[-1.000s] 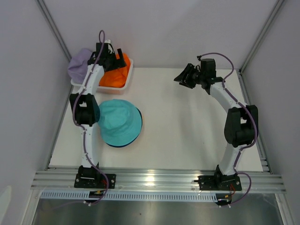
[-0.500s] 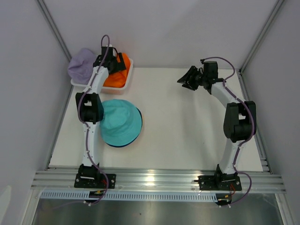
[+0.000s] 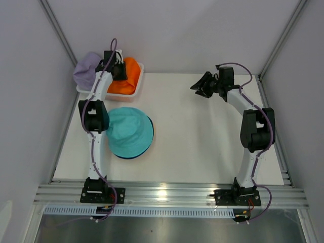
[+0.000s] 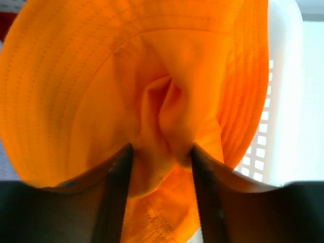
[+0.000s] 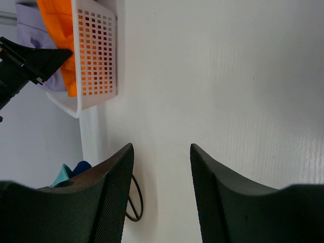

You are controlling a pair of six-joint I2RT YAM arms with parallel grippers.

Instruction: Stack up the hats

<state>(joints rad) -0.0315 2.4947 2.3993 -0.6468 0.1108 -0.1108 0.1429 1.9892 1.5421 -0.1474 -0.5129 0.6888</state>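
An orange hat (image 3: 130,76) lies in the white mesh basket (image 3: 141,76) at the back left. My left gripper (image 3: 115,65) is down in the basket, shut on a bunched fold of that orange hat (image 4: 101,66), which bulges between the two dark fingers (image 4: 120,182). A lavender hat (image 3: 86,70) hangs over the basket's left side. On the table in front of the basket, a teal hat (image 3: 130,132) sits on top of a navy one, of which only the rim (image 3: 126,157) shows. My right gripper (image 3: 199,85) hovers open over bare table at the back right, holding nothing.
The left arm crosses the teal hat's left edge. In the right wrist view the thin dark edge of the navy hat's brim shows beside the gripper finger, and the basket (image 5: 96,55) stands beyond it. Side walls close in the table on the left and right.
The left gripper has dropped onto the orange hat and its fingers have closed in on the fabric. The right arm has come down slightly.
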